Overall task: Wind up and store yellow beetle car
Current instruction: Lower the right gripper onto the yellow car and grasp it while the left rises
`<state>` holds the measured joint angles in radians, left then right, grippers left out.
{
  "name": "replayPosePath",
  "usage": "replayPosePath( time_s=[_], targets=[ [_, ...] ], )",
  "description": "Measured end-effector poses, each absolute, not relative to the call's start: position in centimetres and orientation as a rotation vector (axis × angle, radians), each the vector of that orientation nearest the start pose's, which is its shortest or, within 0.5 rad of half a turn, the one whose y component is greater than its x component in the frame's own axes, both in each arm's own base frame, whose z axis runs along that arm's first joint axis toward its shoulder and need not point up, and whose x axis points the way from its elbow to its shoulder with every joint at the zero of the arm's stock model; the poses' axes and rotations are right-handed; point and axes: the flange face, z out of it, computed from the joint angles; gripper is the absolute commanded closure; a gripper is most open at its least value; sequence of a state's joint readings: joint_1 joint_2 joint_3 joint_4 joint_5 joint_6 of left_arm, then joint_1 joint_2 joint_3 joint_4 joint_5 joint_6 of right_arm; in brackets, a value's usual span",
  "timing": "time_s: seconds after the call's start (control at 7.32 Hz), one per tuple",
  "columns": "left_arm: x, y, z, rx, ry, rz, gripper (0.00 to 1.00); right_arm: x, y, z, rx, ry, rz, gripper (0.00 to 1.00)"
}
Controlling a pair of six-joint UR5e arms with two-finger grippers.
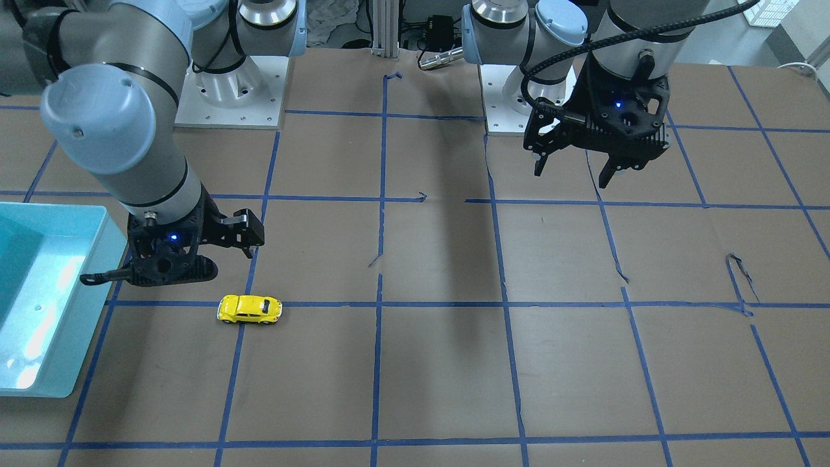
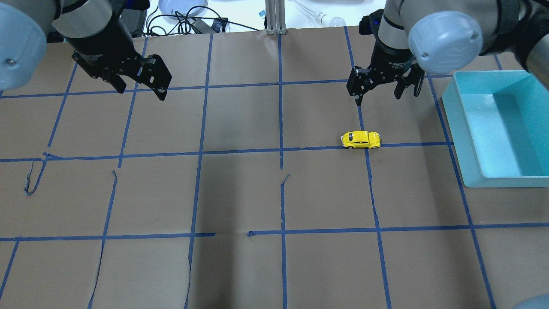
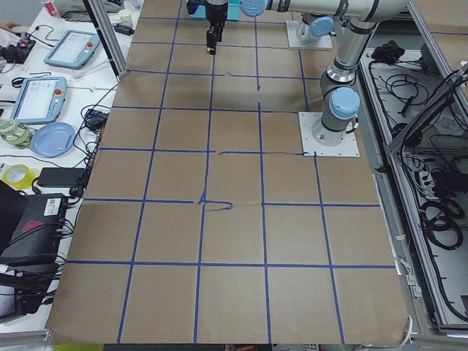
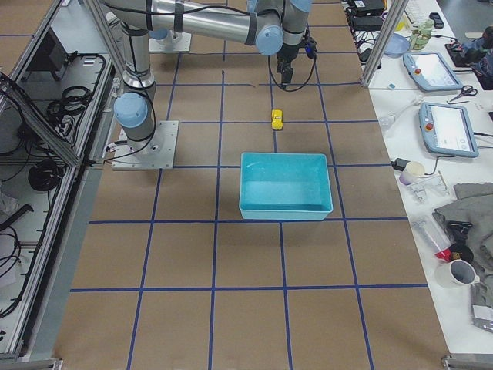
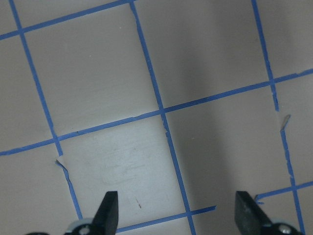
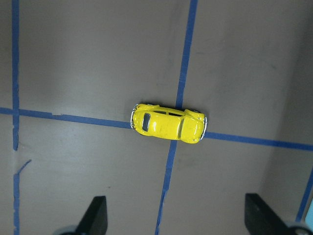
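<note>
Yellow beetle car [image 2: 361,140] sat on its wheels on the table [image 2: 240,193], right over a crossing of blue tape lines. As far as I could judge, the job had not begun: the car was neither wound nor stored, so the grasp, the winding and the drop into the bin were all left to do. Counting from the biggest down, I saw one brown-papered table, one teal bin [image 2: 461,133] near the car on the robot's right with no car in it, two grippers and one car. The right gripper [image 2: 379,96] hung above the car without touching it, fingers spread wide and holding nothing. The left gripper [image 2: 141,92] hovered well apart over bare table, equally wide open and holding nothing.
</note>
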<state>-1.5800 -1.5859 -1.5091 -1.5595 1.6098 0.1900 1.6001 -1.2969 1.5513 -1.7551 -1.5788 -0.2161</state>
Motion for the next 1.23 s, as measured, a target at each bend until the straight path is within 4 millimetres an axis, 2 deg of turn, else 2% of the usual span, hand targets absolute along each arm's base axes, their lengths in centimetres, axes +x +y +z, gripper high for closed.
replayPosePath(
  time_s=[0.27,0.41,0.68,0.96,1.09,1.23],
  targets=[
    [-13.5,-49.9,51.5,0.227,3.084,-0.094,0.12,15.7,-58.7,31.8,-0.967,2.935,-0.026,0.00],
    [-13.5,-49.8,51.4,0.212,3.092,-0.092,0.11,15.9,-57.9,29.2,-1.247,2.821,-0.068,0.00],
    [-13.5,-49.9,51.3,0.203,3.098,-0.091,0.06,15.9,-56.2,25.8,-1.726,2.562,-0.080,0.00],
    [-13.5,-50.0,51.7,0.200,3.098,-0.104,0.02,15.8,-56.0,23.2,-2.110,2.270,-0.062,0.02],
    [-13.6,-49.9,51.9,0.200,3.102,-0.115,0.00,15.5,-56.5,21.7,-2.249,2.169,-0.040,0.04],
    [-13.7,-49.8,52.1,0.197,3.109,-0.132,0.00,15.2,-56.7,20.6,-2.344,2.100,0.003,0.10]
  ],
)
